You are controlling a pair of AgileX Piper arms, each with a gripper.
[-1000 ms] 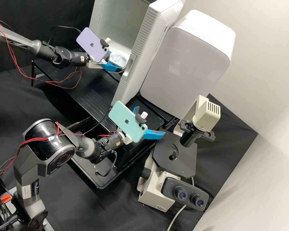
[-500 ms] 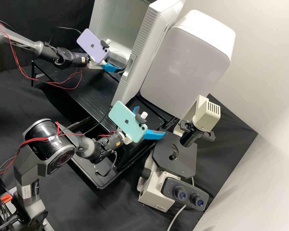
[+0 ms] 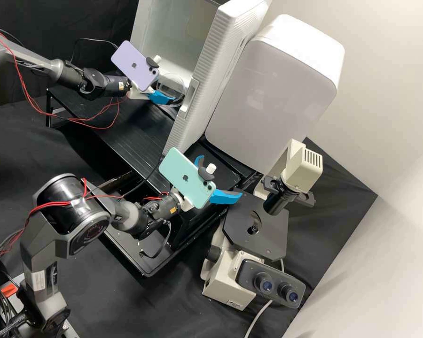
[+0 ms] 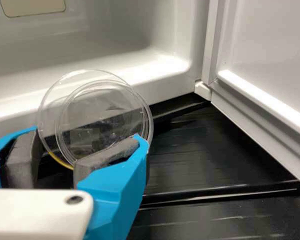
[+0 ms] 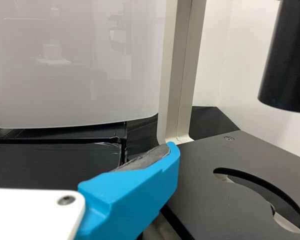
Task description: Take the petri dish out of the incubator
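Left gripper (image 4: pixel 85 145) was clamped on the petri dish (image 4: pixel 97 117), judged clear of the incubator (image 4: pixel 140 65) just ahead; set-down remained outstanding.

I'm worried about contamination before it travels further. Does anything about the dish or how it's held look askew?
Yes. The petri dish, pinched in the left end effector at the mouth of the incubator, shows two clear round rims that do not line up, so its lid seems to sit off-centre on the base. Nothing looks spilled or cracked.
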